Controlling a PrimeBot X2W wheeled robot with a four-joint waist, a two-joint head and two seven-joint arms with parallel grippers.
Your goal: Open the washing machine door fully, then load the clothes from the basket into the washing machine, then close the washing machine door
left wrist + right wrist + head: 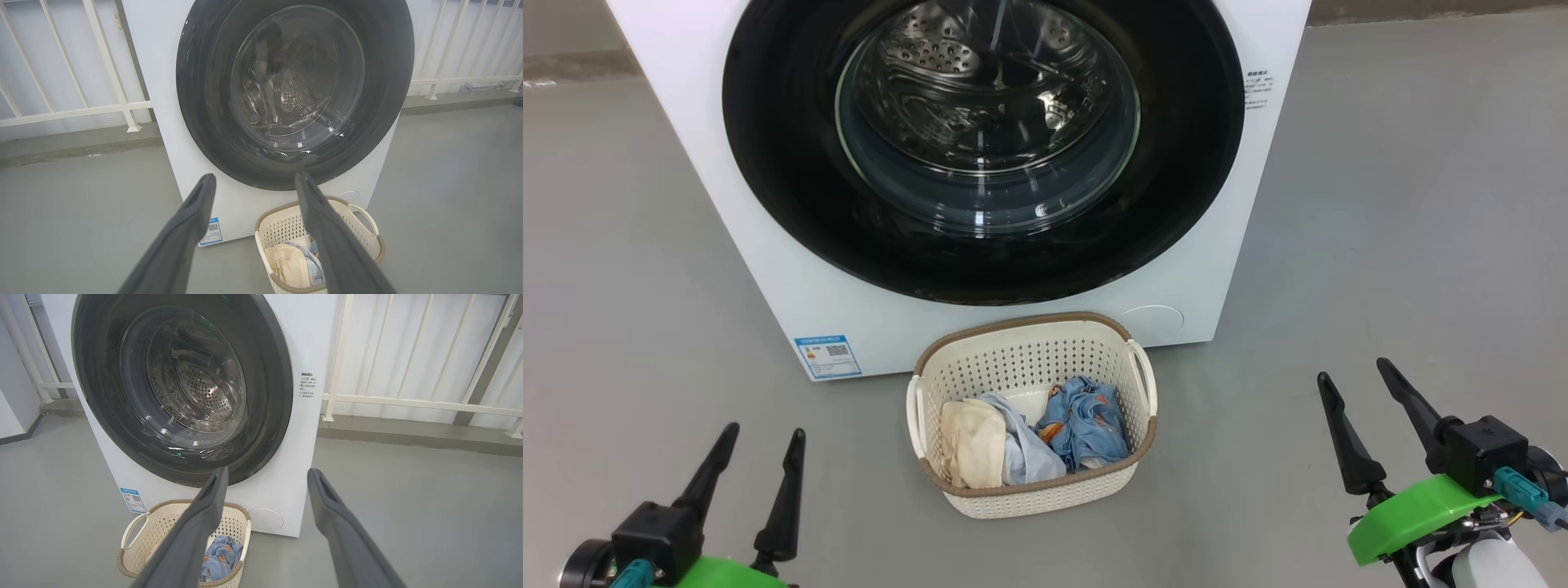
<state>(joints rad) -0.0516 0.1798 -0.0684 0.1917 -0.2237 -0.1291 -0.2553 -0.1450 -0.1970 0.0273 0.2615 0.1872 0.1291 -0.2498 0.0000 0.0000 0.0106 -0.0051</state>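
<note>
Smooth grey floor (1380,204), white railing (81,110) behind. At far centre, big white front-loading washing machine (768,269), round glossy black-rimmed glass door (984,147) shut. Likely risks: slipping off glossy rim; swinging door clipping small cream perforated plastic basket (1029,359) just in front, holding cream, pale-blue and orange-printed clothes (1045,437). Near, left gripper (766,429) and right gripper (1352,368), fingers spread, empty.

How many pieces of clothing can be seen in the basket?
3. A cream-beige garment lies at the left of the basket, a pale blue-white garment in the middle, and a light blue garment with orange print at the right. More may be hidden underneath.
</note>
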